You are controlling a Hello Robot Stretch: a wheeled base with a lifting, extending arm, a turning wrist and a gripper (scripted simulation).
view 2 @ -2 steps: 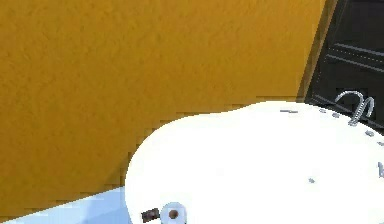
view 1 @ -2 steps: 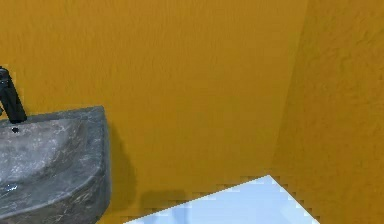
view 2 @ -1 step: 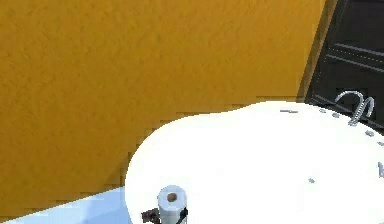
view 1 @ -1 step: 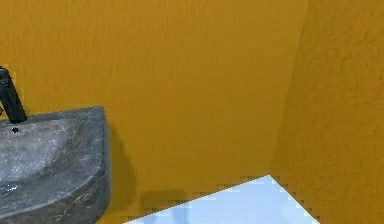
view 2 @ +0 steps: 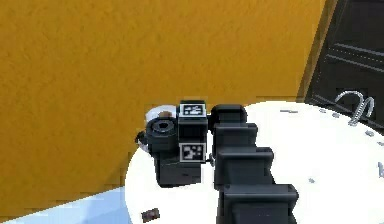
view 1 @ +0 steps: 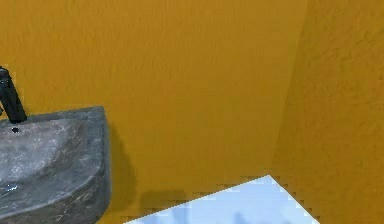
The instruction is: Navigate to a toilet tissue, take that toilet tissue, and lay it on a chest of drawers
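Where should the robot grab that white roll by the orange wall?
Probably take the white roll across its curved sides, from the room side, since the orange wall stands behind it. The gripper partly hides it, so its pose is unclear.

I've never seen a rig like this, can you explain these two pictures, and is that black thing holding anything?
It's a wheeled one-armed robot in a simulated house. One picture looks ahead from it: orange walls, a grey stone sink with a dark tap. The other looks sideways, where the arm reaches: the black stepped bar is that arm, ending in its tool, by a white rounded surface. A white round thing, perhaps the toilet tissue, sits at the tool, so I cannot tell whether it holds anything.
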